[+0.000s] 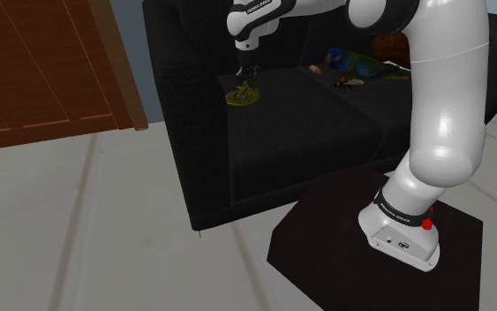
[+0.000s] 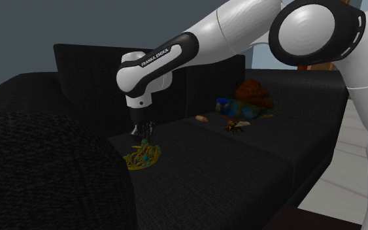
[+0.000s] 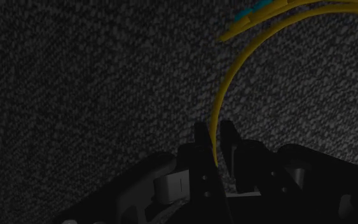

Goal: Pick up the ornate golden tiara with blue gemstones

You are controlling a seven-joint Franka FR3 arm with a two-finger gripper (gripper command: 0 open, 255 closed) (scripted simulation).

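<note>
- Sofa arm point(image 2: 38, 176): a dark woven mass in the second exterior view's foreground. It hides the seat on that side of the end effector.
- End effector point(image 3: 214, 132): points down at the sofa seat point(image 2: 195, 153). Its fingers stand narrow, still slightly open around the tiara's thin yellow band.
- Tiara point(image 3: 224, 95): lies on the seat directly beneath the end effector, made of gold wire hoops with blue-green stones.
  - Handling, judged: light and stiff, but thin enough to bend. The smooth wire is likely to slip.
  - Best hold: the plain band, clear of the ornament.
- Hard to make out: the wrist view is dim, so pad contact on the band is unclear. The ornamented front is cut off at the edge, and the stones cannot be counted.
- Insect figure point(image 2: 236, 125) and blue-green figure point(image 2: 241, 108): both well apart from the end effector, further along the seat.
</note>
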